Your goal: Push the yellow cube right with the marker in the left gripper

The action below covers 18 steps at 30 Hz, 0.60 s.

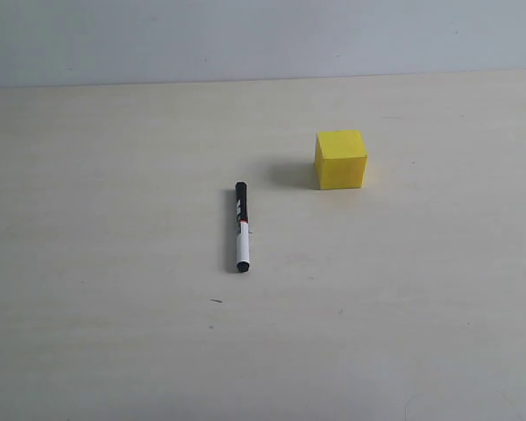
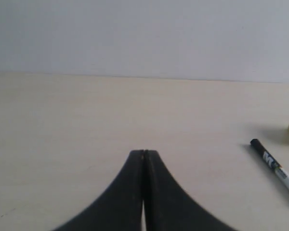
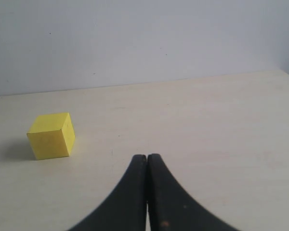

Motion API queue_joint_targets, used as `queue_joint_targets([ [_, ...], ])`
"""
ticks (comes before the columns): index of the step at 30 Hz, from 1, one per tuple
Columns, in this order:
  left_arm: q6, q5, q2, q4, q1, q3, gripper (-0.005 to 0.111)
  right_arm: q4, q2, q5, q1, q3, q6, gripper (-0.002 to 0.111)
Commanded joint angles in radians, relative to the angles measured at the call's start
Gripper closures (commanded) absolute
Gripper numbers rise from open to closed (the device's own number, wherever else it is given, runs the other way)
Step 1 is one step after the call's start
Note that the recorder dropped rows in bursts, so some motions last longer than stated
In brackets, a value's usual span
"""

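Marker (image 1: 241, 226) (lying flat) near yellow cube (image 1: 340, 160)

Left end effector (image 2: 144, 155) closed, empty; marker (image 2: 275, 168) flat on table (image 2: 86, 120).

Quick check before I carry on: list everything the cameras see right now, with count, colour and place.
marker: one, black and white, lying flat on the table, left of the cube and apart from it, not held
cube: one, yellow, on the table, right of the marker
table: one, pale beige, under both
wall: one, pale grey, behind the table
left hand: one, black, fingers shut, empty, over the table
right hand: one, black, fingers shut, empty, over the table
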<state>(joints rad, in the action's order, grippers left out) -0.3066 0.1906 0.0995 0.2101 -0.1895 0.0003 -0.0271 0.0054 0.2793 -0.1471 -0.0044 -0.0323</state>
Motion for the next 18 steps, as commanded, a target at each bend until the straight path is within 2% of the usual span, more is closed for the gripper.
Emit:
queue_joint_targets([
  [1,-0.013,0.115,-0.079,-0.003,0.031,0.000,0.107,0.002,-0.005,-0.012,-0.005,0.004,0.001,0.108],
  [5,-0.013,0.173,-0.100,-0.011,0.031,0.000,0.107,0.002,-0.005,-0.012,-0.005,0.004,0.003,0.108],
  [18,-0.013,0.173,-0.100,-0.009,0.031,0.000,0.107,0.000,-0.005,-0.012,-0.005,0.004,0.003,0.108],
])
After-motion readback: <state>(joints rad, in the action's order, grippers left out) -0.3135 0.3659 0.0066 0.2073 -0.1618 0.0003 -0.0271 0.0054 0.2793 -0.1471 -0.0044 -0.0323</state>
